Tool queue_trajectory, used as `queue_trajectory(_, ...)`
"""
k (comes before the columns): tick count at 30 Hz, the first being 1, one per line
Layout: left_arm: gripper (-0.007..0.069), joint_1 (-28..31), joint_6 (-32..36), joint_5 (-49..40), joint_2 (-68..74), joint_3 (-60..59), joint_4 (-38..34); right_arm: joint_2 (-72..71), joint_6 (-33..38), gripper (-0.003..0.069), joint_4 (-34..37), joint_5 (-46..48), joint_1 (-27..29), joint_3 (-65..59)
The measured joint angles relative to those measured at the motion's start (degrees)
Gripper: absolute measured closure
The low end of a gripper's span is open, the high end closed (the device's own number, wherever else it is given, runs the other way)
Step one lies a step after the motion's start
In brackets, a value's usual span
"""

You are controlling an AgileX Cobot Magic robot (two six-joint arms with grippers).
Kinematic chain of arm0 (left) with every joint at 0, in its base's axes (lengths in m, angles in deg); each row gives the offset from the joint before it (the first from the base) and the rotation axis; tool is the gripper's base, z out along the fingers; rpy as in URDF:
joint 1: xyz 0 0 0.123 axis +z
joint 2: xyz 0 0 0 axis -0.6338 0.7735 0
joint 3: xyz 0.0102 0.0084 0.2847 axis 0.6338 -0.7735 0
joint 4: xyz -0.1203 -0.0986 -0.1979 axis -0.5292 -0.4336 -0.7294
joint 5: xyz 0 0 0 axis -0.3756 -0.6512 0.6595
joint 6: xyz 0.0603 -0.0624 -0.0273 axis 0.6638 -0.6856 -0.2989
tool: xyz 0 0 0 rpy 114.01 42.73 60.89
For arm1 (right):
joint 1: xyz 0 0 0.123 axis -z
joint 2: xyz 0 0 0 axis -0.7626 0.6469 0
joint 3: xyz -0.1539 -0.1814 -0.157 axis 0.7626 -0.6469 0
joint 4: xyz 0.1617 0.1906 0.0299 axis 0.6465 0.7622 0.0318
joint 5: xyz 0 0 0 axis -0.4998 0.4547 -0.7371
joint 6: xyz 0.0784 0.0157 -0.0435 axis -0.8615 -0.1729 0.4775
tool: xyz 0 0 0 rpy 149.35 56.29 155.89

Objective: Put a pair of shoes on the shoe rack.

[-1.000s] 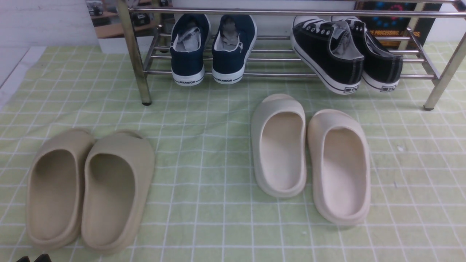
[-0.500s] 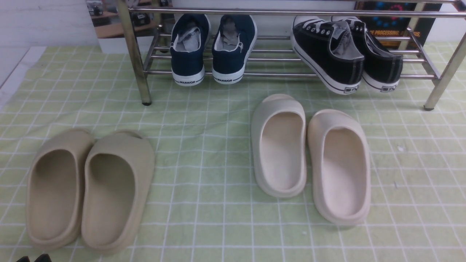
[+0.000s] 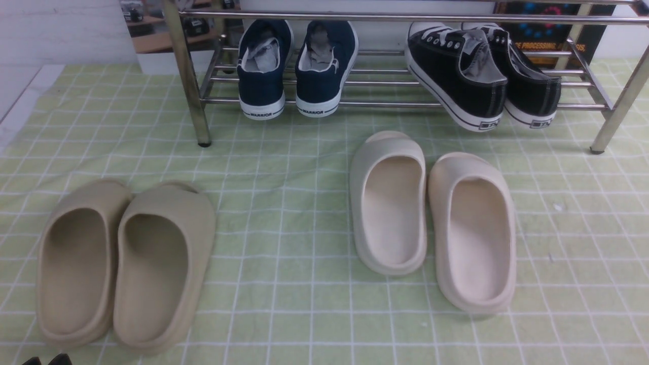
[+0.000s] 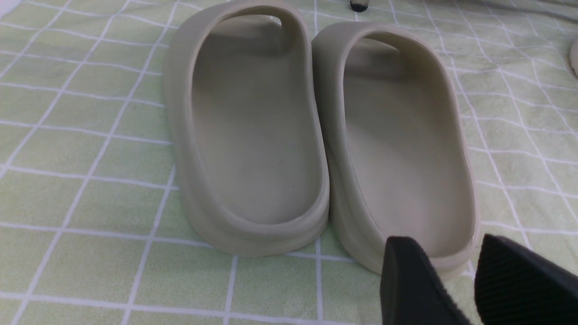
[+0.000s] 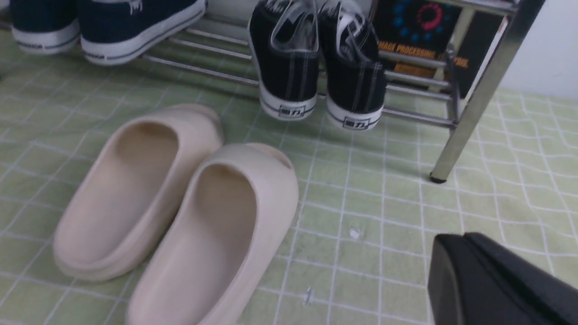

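The two black canvas sneakers point(image 3: 459, 76) point(image 3: 527, 83) rest side by side on the right part of the chrome shoe rack point(image 3: 385, 104), heels overhanging its front rod; they also show in the right wrist view point(image 5: 286, 67) point(image 5: 354, 74). My left gripper point(image 4: 451, 271) is open and empty, low behind the heel of a beige slipper point(image 4: 397, 144); its fingertips point(image 3: 48, 360) show at the front view's bottom edge. My right gripper point(image 5: 465, 243) is shut and empty above the cloth, well in front of the rack's right leg point(image 5: 478, 104). It is out of the front view.
Navy WARRIOR sneakers point(image 3: 296, 66) sit on the rack's left part. A beige slipper pair point(image 3: 124, 258) lies front left, a cream pair point(image 3: 431, 218) in the middle. All stand on a green checked cloth point(image 3: 284, 213). A dark printed box point(image 3: 545, 35) stands behind the rack.
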Motion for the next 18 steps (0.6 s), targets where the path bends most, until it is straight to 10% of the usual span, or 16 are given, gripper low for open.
queue_trajectory(9,0.0387,0.0,0.0,0.0,0.0,0.0,0.0,-15.71,-8.72,0.0662,-3.13,-19.14,11.01,-25.26)
queue_trajectory(18,0.0387,0.0,0.0,0.0,0.0,0.0,0.0,-20.9,-12.36,0.0662,-3.3,-7.65,11.59,-28.2)
